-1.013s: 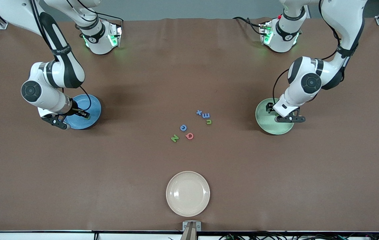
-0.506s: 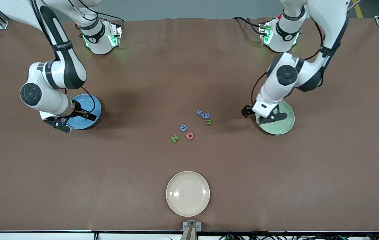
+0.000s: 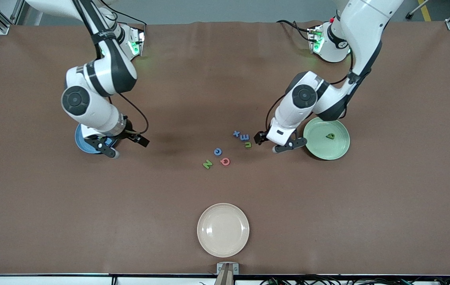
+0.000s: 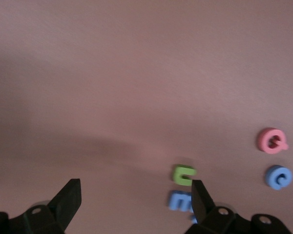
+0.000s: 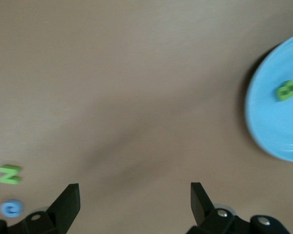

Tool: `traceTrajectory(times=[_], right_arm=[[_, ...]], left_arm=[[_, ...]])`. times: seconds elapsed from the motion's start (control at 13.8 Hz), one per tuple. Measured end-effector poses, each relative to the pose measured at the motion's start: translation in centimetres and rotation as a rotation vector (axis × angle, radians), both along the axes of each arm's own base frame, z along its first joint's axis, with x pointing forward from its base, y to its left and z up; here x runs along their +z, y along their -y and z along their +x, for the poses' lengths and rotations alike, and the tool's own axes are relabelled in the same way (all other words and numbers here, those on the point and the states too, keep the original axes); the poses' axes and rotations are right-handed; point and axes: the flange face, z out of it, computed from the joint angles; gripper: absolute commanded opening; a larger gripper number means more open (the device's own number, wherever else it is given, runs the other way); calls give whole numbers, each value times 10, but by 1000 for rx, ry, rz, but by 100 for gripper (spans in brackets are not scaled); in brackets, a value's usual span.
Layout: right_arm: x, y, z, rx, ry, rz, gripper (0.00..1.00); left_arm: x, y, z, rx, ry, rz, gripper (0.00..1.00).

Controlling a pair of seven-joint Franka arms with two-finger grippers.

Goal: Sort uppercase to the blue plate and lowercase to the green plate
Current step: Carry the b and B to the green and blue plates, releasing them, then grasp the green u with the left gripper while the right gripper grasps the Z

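Green b [image 3: 330, 136] lies in the green plate [image 3: 337, 152] and green B [image 5: 286, 90] in the blue plate [image 5: 268, 107], so both left gripper [image 3: 280, 143] and right gripper [image 3: 123, 146] hang empty, jaws wide, nearing the middle letters.

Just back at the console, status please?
Left pincer and right pincer open, empty, above bare table. Green b on green plate, green B on blue plate. Six letters left mid-table; nothing blocking.

Two glossy white jointed arms with black bands, dark round joint caps, black cables, green-lit bases, black two-finger grippers.
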Motion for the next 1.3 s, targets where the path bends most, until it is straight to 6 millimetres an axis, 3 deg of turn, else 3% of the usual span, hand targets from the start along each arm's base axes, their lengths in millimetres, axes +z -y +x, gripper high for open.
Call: traceTrajectory(times=[0.29,0.58,0.87,1.01,1.3], right_arm=[[-33,-85,-2,-84,31,9,100],[-68,-160,5,-149,38,17,100],[-103,-193,7,-189,60,21,100],[-110,-205,11,-204,81,2,100],[-129,-224,18,-229,101,-16,98]], left_arm=[[-16,41,-3,21,-39,16,99],[-36,62,-2,36,-44,84,90],[-53,75,-10,18,-49,109,80],[-56,77,-10,16,-53,110,72],[-61,78,-9,16,-57,111,67]])
